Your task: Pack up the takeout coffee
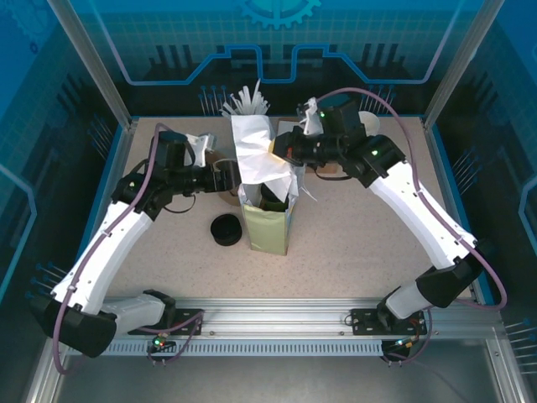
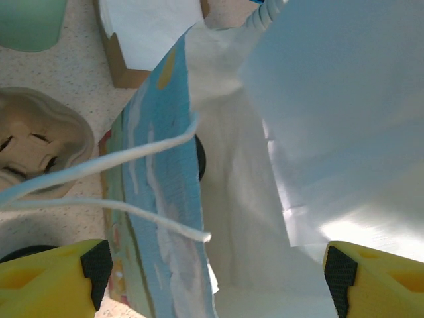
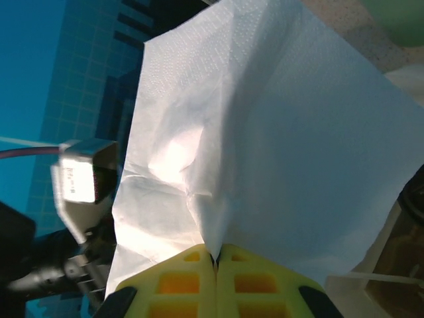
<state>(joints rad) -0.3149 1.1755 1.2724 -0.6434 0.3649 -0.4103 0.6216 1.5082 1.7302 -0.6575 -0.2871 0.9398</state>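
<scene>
We see the takeout coffee (image 1: 272,199) down inside the paper bag (image 1: 268,227) in the middle of the table (image 1: 377,252), with only its black lid showing in the mouth. Above it, our right gripper (image 1: 282,149) is clenched on a white napkin (image 1: 256,147) that drapes across the opening. Our left gripper (image 1: 228,178) stands wide and unladen at the bag's left wall. A black round piece (image 1: 225,229) lies just left of the bag.

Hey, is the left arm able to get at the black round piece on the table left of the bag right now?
Probably yes. The black round piece lies on bare table left of the bag, with nothing over it, and the left gripper stands open close by, beside the bag.
</scene>
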